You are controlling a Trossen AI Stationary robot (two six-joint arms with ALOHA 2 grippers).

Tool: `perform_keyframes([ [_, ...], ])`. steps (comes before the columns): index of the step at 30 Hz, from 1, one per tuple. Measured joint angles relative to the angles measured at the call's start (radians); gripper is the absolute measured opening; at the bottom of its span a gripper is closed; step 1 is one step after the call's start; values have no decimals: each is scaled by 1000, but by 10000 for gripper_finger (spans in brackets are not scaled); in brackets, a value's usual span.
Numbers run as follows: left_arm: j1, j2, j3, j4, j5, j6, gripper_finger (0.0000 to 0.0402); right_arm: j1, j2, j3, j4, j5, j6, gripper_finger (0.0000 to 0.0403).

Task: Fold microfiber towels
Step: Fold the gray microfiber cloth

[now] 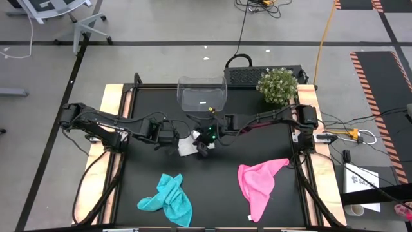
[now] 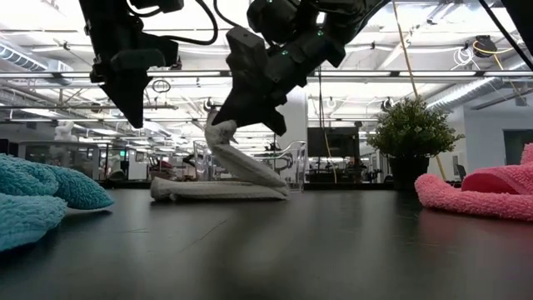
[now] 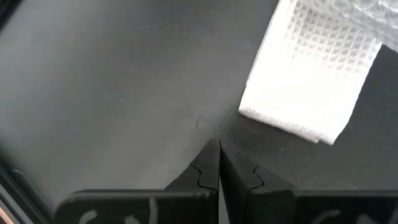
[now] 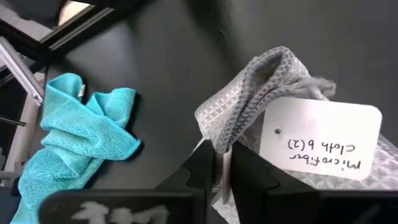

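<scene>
The light grey-white towel lies folded flat on the black table, with one end raised; it also shows in the high view and the left wrist view. A white paper tag hangs on it. My right gripper is shut on that raised end. My left gripper is shut and empty, above the table just left of the towel. The teal towel lies crumpled at the near left. The pink towel lies crumpled at the near right. My right gripper pinches a bunched fold of the grey-white towel between its two fingers, next to the paper tag, several layers thick. The fingers slant down from above. The held end is lifted; a flap slopes down to the rest, which lies flat on the table.
A clear plastic bin stands at the far edge behind the grippers, and a potted plant at the far right. Bare table lies between the teal and pink towels.
</scene>
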Motion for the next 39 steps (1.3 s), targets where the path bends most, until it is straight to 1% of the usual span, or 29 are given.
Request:
perform_keyframes([
  [3, 0, 0, 0, 0, 0, 0, 4, 0, 0, 0, 5, -4, -7, 62],
  [5, 0, 0, 0, 0, 0, -1, 10, 0, 0, 0, 4, -28, -21, 71],
  [9, 0, 0, 0, 1, -1, -4, 19, 0, 0, 0, 11, -27, -28, 85],
  [14, 0, 0, 0, 1, -2, -16, 6, -3, 0, 0, 37, -26, -38, 94],
  [17, 0, 0, 0, 5, -2, -27, 4, -7, 0, 0, -1, -27, -61, 95],
  [24, -8, 12, 0, 84, 25, -62, 30, -8, -29, 0, -206, -23, -128, 95],
  [26, -26, 28, 0, 139, 20, 1, 37, -13, -57, 0, -259, -23, -158, 95],
  [28, -53, 51, 0, 213, 15, 127, 45, -23, -84, 0, -306, -17, -183, 95],
  [31, -95, 109, 1, 319, 14, 325, 57, -39, -136, 0, -372, 37, -219, 96],
  [33, -114, 154, 1, 363, 19, 415, 67, -52, -173, 0, -405, 79, -237, 96],
  [36, -133, 221, 1, 393, 53, 499, 81, -71, -227, -2, -436, 114, -246, 96],
  [39, -153, 268, 0, 411, 94, 555, 92, -88, -285, -21, -442, 114, -248, 96],
])
